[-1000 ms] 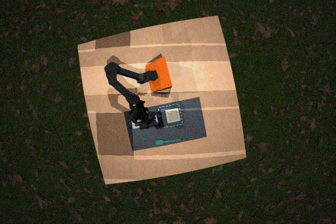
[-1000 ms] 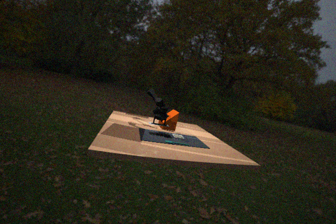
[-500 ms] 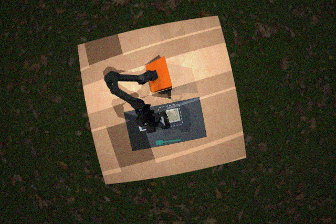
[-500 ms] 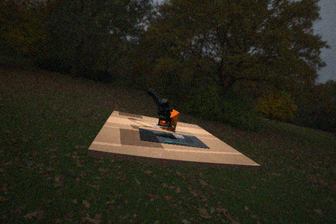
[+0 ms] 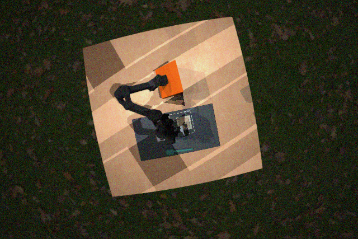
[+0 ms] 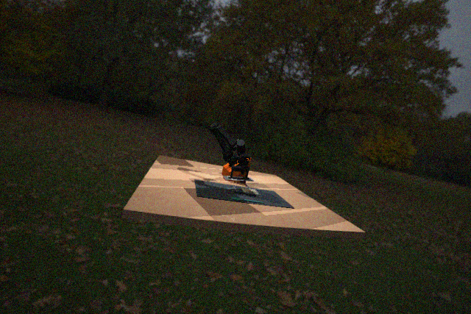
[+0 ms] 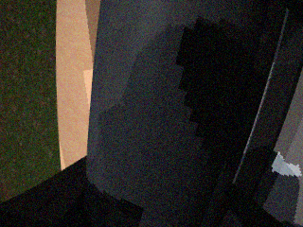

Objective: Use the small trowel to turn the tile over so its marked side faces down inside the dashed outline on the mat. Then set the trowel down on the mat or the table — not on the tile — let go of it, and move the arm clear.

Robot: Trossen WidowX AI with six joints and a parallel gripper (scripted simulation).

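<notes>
The pale tile [image 5: 188,119] [image 6: 249,191] lies on the dark mat [image 5: 206,115] [image 6: 279,200], within the dashed outline [image 5: 191,115] as far as it shows. The arm and shadow cover part of it, and I cannot tell which side is up. My gripper [image 5: 175,131] [image 6: 239,176] is above the mat, just left of the tile in the top view. It is shut on the trowel, whose pale metal shows on both sides of the fingers. The grip itself is hidden by the dark gripper body. In the exterior view the trowel [image 6: 230,179] is held level above the mat.
A thin teal tool [image 5: 186,150] lies along the mat's near edge. The orange block [image 5: 175,78] [image 6: 227,170] stands at the arm's base, beyond the mat. The wooden table [image 5: 231,140] [image 6: 163,204] ends in open edges with leafy grass around it.
</notes>
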